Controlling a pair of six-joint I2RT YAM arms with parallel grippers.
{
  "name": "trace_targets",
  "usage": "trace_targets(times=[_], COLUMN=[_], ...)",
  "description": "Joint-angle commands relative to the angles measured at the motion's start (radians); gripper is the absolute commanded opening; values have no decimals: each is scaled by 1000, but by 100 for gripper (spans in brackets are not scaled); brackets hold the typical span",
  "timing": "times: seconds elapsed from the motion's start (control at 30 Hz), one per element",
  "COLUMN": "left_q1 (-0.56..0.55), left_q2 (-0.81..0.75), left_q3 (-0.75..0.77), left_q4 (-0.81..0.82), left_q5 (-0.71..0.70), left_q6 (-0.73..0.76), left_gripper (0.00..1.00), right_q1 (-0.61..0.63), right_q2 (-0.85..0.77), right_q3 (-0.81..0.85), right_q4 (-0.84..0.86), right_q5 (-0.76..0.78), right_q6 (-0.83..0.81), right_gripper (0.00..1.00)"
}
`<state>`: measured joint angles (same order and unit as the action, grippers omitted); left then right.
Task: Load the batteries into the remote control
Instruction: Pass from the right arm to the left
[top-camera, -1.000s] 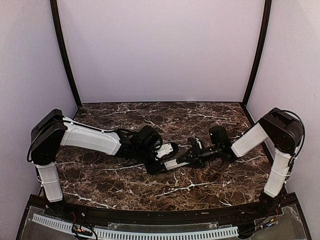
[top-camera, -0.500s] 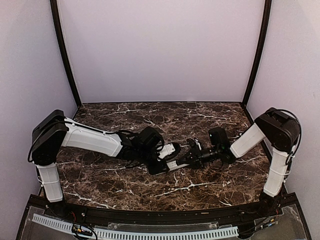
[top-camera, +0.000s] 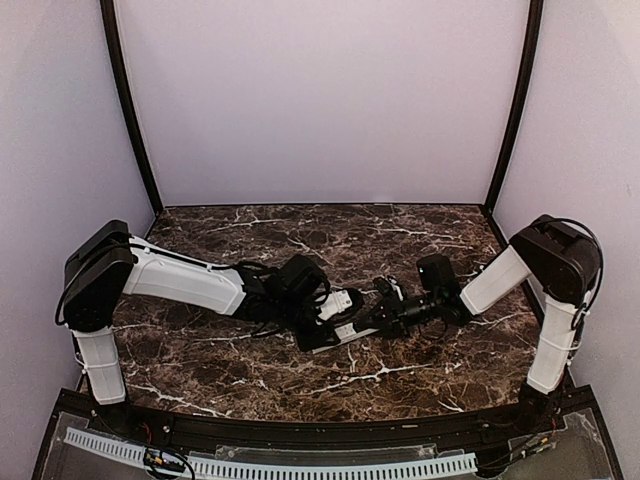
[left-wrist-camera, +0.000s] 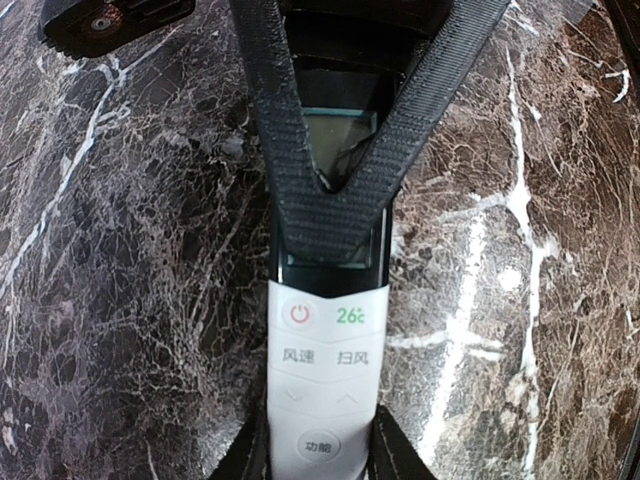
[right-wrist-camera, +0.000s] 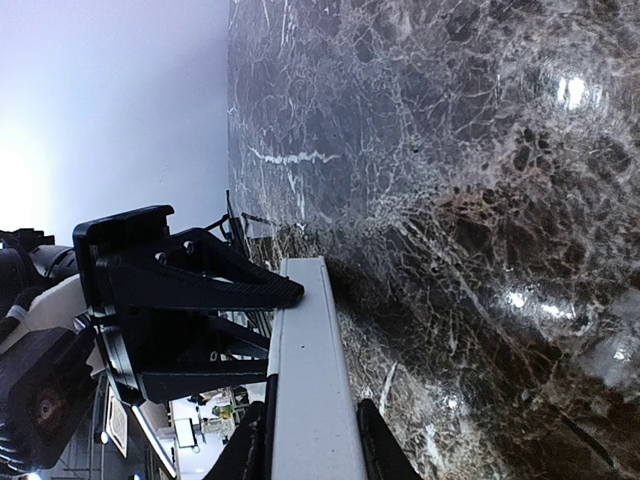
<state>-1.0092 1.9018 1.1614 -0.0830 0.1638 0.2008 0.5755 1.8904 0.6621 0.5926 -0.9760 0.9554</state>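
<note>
Nearest me, a black metal rail (top-camera: 330, 432) runs along the near edge, with a white slotted plastic strip (top-camera: 270, 466) in front of it. A white-and-black arm rises from each end.

Past the rail spreads the dark brown marble-patterned table top (top-camera: 230, 375), streaked with white veins. Both arms fold inward and meet low over the middle of it.

Between them is the slim white rectangular remote control (left-wrist-camera: 325, 400), set crosswise and slanting from near-left to far-right. I cannot tell whether its underside touches the marble or hangs just above it.

The left gripper (left-wrist-camera: 322, 455) is clamped on the keypad end, its black fingers pressed against both long edges of the bar. Just beyond those fingers on the white face are a round red power button (left-wrist-camera: 299, 313), a green "26c" mark and two small printed labels.

The right gripper (right-wrist-camera: 312, 450) is clenched on the opposite end, squeezing the remote through its thickness. One of its open triangular fingers (left-wrist-camera: 330, 215) lies flat across the dark display window (left-wrist-camera: 338, 125). In the right wrist view the bar shows edge-on between that gripper's own fingers. A wedge-shaped finger of the left gripper touches its side further along.

Behind it all stand pale lilac walls (top-camera: 320, 100), framed by two black corner posts (top-camera: 128, 110) that lean slightly outward toward the top.
</note>
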Motion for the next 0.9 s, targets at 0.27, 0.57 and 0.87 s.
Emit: trace_targets(times=[0.27,0.57,0.87], left_q1=[-21,-25,-31], left_q2=[62,77,100], left_q3=[12,18,29], left_q4=[-102,-127,-152], left_q5=[2,7,12], left_q6=[-22,-13,5], left_gripper=[8,8,8], right_q1=[1,-4,-4], right_q2=[-17,-64,-153], right_q3=[16,39,103], right_q4=[-266,-386,-651], right_q5=[177,250,432], right_q6=[-85,-132,-231], right_gripper=[34,49,79])
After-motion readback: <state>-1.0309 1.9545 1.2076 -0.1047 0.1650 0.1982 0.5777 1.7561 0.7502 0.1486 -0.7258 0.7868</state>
